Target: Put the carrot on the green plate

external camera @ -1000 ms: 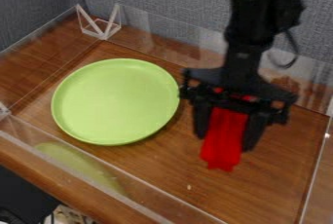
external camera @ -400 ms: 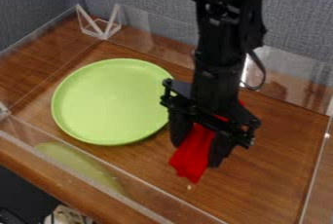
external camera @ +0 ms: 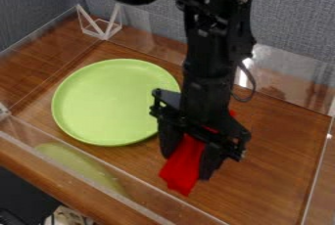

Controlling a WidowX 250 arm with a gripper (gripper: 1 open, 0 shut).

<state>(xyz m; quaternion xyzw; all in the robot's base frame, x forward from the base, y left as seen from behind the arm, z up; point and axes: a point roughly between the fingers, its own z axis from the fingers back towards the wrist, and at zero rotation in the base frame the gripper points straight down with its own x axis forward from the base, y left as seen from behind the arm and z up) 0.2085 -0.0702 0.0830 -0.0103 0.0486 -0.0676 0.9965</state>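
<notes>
My jaws are pinched on the middle of the carrot (external camera: pixel 187 164), which hangs tilted, its long axis running through my gripper (external camera: pixel 197 143) down toward the table's (external camera: pixel 281 160) front-left edge. A second ago it hung farther right; now it sits nearer the green plate (external camera: pixel 112 100), just off its right rim.

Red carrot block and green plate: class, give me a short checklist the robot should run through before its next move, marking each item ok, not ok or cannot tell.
1. Gripper shut on the carrot: ok.
2. Carrot lifted clear of the table: cannot tell.
3. Green plate bare, with room for the carrot: ok.
4. Carrot above the plate: not ok, it hangs just off the plate's right edge.
5. Nothing on the table between carrot and plate: ok.
</notes>
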